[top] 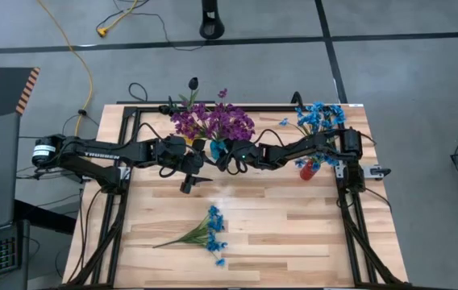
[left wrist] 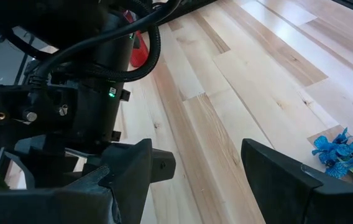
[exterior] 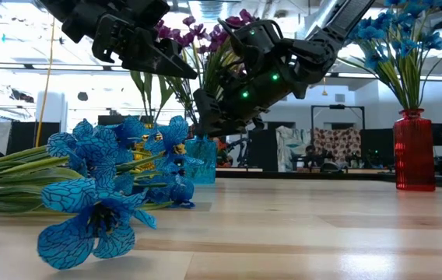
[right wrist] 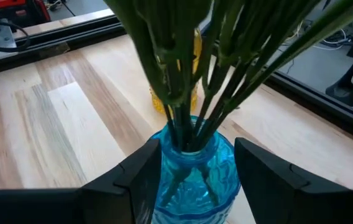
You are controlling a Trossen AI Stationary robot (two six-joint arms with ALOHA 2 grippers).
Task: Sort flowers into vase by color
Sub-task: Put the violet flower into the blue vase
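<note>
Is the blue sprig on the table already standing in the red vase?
No, the blue sprig lies flat on the table, apart from the red vase.

Between the fingers of my right pincer [right wrist: 195, 171] stood a blue vase [right wrist: 192, 177] of glossy, see-through glass. Beneath my pincer the desk [top: 293, 225] was pale wood, smooth with a soft sheen. My fingers [right wrist: 133, 180] were matt black plastic.

Overhead cam looks straight down at the whole table [top: 293, 217]; low cam sits at the near edge facing the room. Both catch the blue flowers [top: 213, 229].
</note>
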